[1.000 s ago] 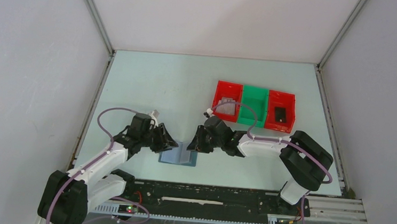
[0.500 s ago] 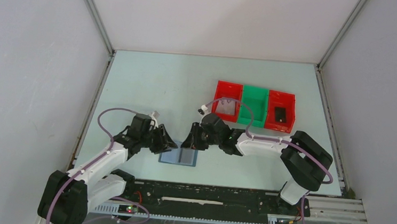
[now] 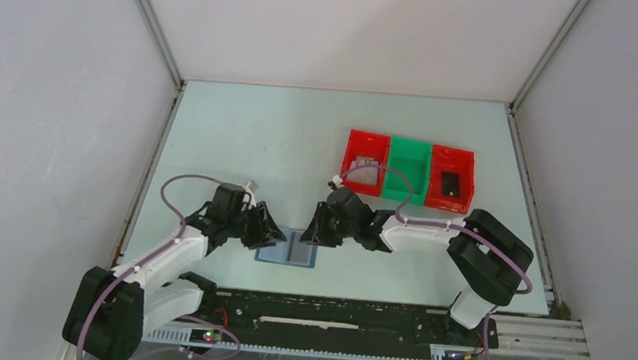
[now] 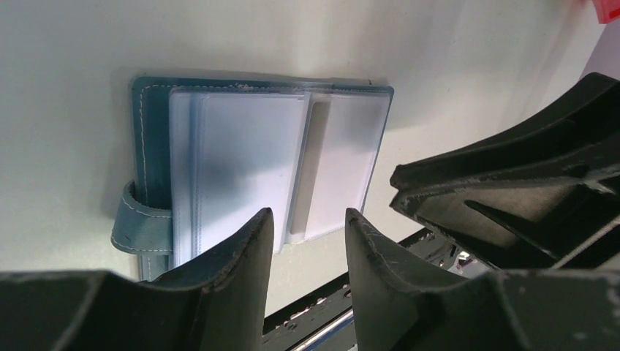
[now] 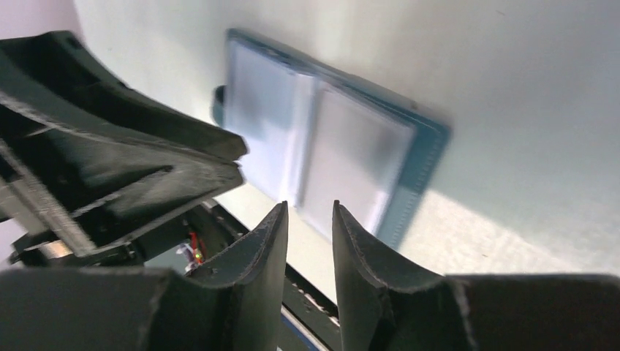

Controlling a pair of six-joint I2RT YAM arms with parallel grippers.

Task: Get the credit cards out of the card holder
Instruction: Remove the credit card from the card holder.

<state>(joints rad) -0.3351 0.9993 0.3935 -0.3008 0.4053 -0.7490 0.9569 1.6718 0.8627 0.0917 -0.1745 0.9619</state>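
The card holder (image 4: 248,146) lies open; its pale pockets' contents seem indistinct.

Pale green table (image 3: 242,131), top flat. Card holder (image 3: 288,251) lay open flat close to the near edge, slightly left of its middle, lighter inner side up, darker teal border showing around it. Three plastic bins stood touching in a row in the right half, well apart from the card holder: inner red bin (image 3: 369,136), green bin (image 3: 408,174), outer red bin (image 3: 454,152) nearest the right edge.

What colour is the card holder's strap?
The strap is teal with pale stitching; left wrist view shows it best.
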